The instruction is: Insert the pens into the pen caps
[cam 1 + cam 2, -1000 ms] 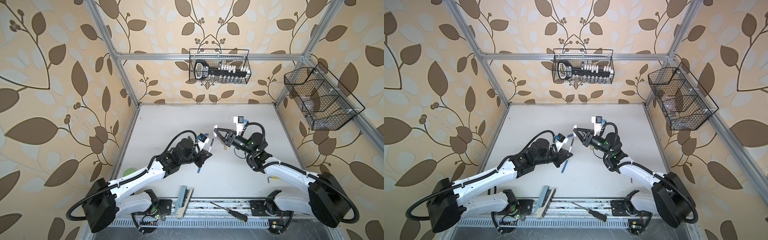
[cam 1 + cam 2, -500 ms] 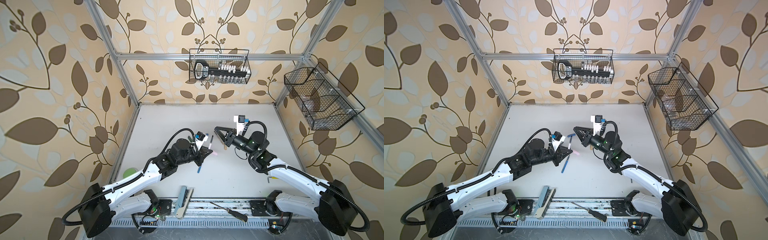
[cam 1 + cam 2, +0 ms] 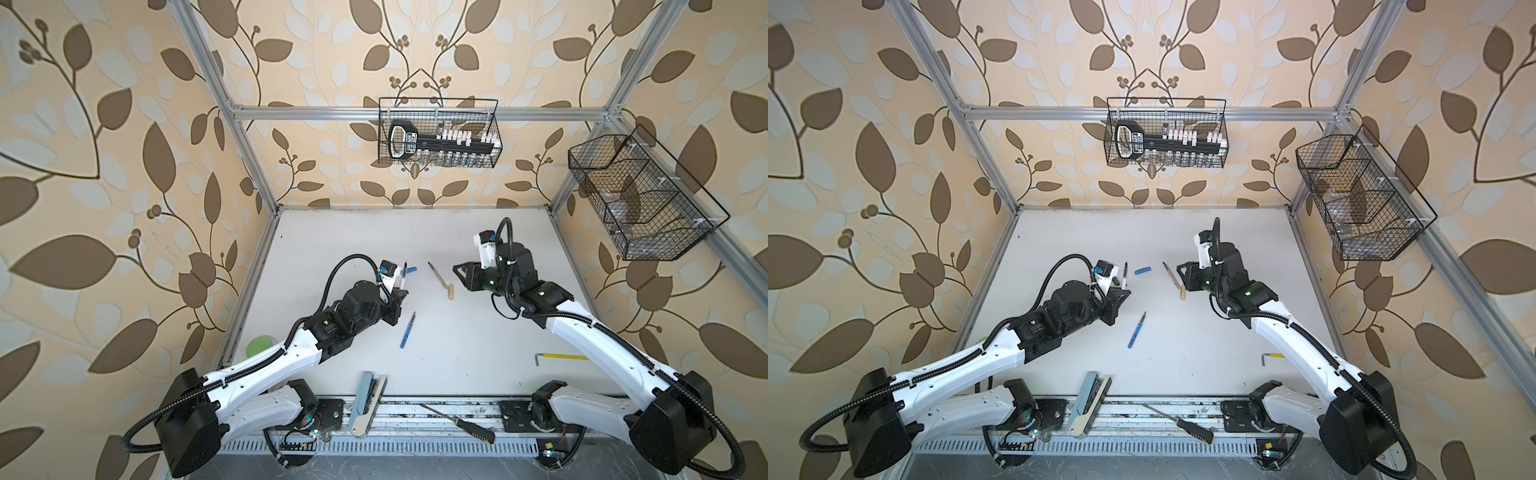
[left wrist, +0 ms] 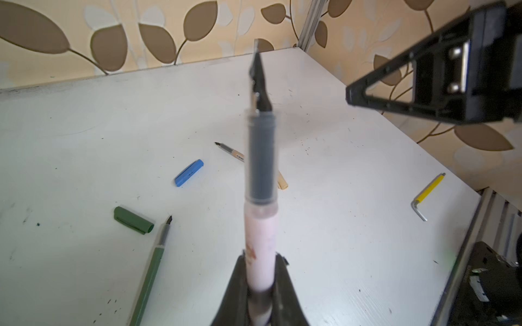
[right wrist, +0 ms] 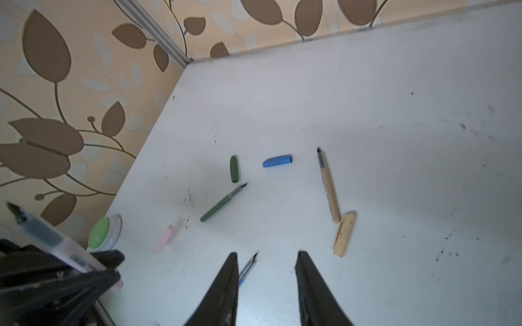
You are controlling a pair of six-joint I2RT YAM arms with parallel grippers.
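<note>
The left gripper (image 4: pixel 260 271) squeezes the pale pink pen (image 4: pixel 260 231), its dark tip up in the air. The right gripper (image 5: pixel 265 255) has its jaws partway apart and holds nothing. The pink cap (image 5: pixel 163 238) lies on the table (image 5: pixel 395 141) near the green button (image 5: pixel 99 232). I think the right gripper must fetch that cap and push it onto the tip.

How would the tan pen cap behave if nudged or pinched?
The tan pen cap is a short rounded tube lying flat, so a side nudge would probably roll it. It looks small and rigid, likely light; it may skid on the smooth table.
</note>
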